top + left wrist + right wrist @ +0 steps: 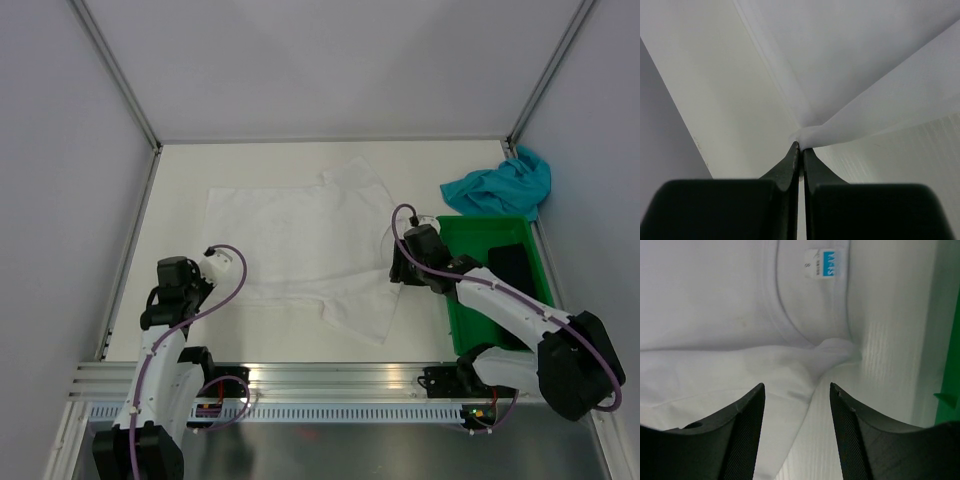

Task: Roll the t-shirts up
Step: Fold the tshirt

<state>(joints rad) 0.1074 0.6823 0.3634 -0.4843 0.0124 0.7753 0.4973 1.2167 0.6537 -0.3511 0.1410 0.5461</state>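
The white t-shirt (300, 245) lies spread flat across the middle of the table, with its near edge folded over. My left gripper (212, 262) is at the shirt's near left corner. In the left wrist view that gripper (801, 146) is shut on a pinched corner of the white cloth (865, 75). My right gripper (398, 272) hovers at the shirt's right side by the collar. Seen from the right wrist, it (797, 387) is open above a cloth fold (715, 305), holding nothing, and the neck label (822, 262) shows. The teal t-shirt (500, 185) lies crumpled at the back right.
A green plastic bin (490, 280) with a dark object inside stands at the right, close beside my right arm; its wall (947, 390) also shows in the right wrist view. Grey walls enclose the table on the left, back and right.
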